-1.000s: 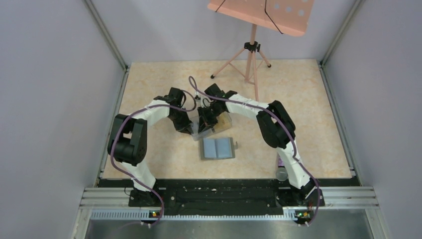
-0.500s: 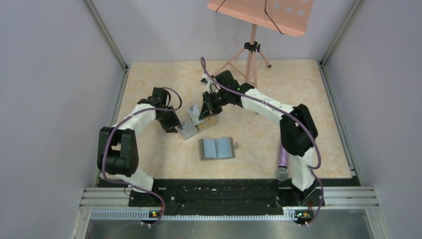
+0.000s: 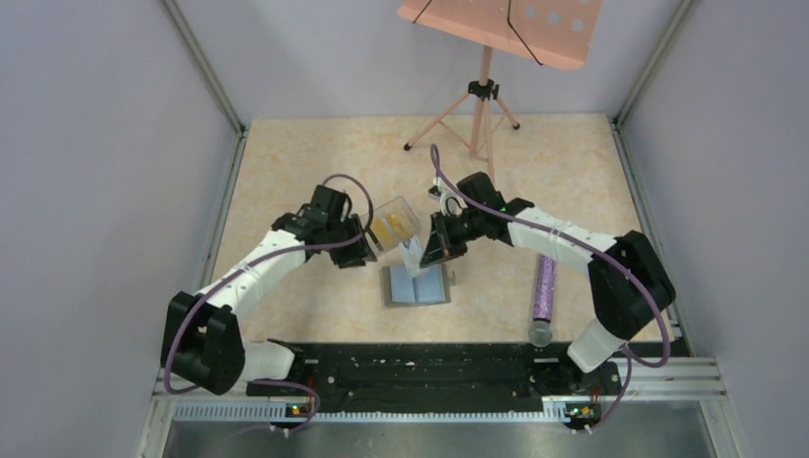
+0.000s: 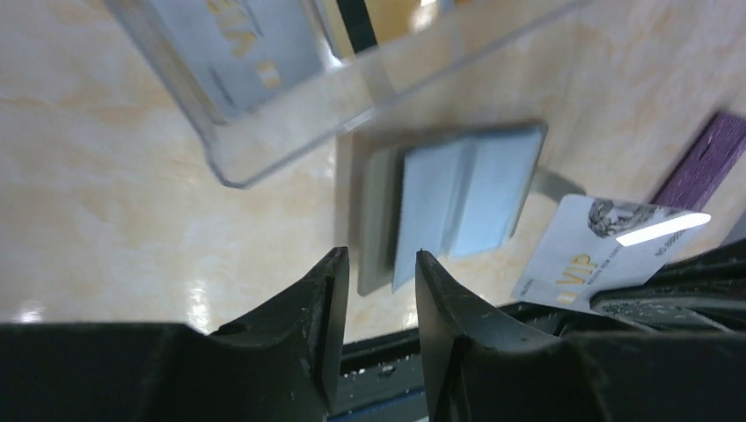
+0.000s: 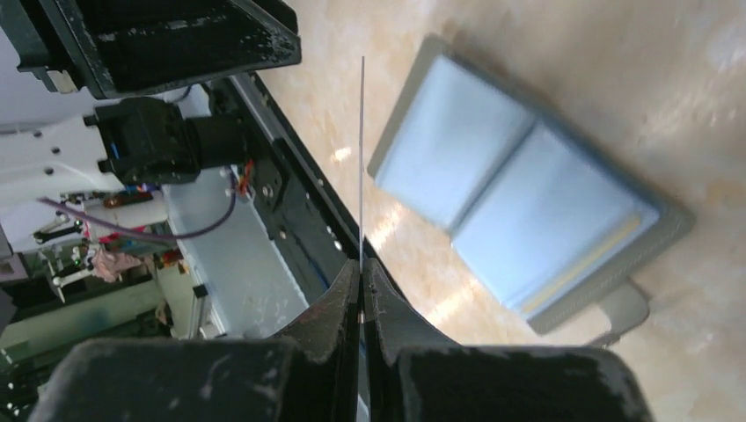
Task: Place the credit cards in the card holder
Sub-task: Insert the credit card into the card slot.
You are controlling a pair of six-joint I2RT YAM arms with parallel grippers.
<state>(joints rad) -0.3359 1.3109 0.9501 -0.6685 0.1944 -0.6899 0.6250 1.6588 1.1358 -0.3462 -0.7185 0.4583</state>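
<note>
The counter [image 3: 591, 191] carries a clear box [image 3: 394, 222] near its middle. It is turned at an angle, with orange and yellow credit cards [image 3: 389, 227] inside. The card holder [image 3: 417, 284] lies open and flat close to the middle of the near edge. Its long axis runs along that edge and its fold runs from near to far.

The right claw [image 5: 361, 264] is clamped on a white VIP card [image 4: 598, 242]. It holds the card off the counter over the holder's far-left corner, with the free end pointing down and toward the near-left. I cannot tell which of the card's sides is the long one.

The left claw [image 4: 380, 257] hangs beside the box, fingers apart, with nothing between them.

The step is probably seating this card. I would lower it to a shallow angle and square its leading edge to a pocket mouth. It should slide in slowly, since the loose holder may skid. The free left claw could pin the holder down.
</note>
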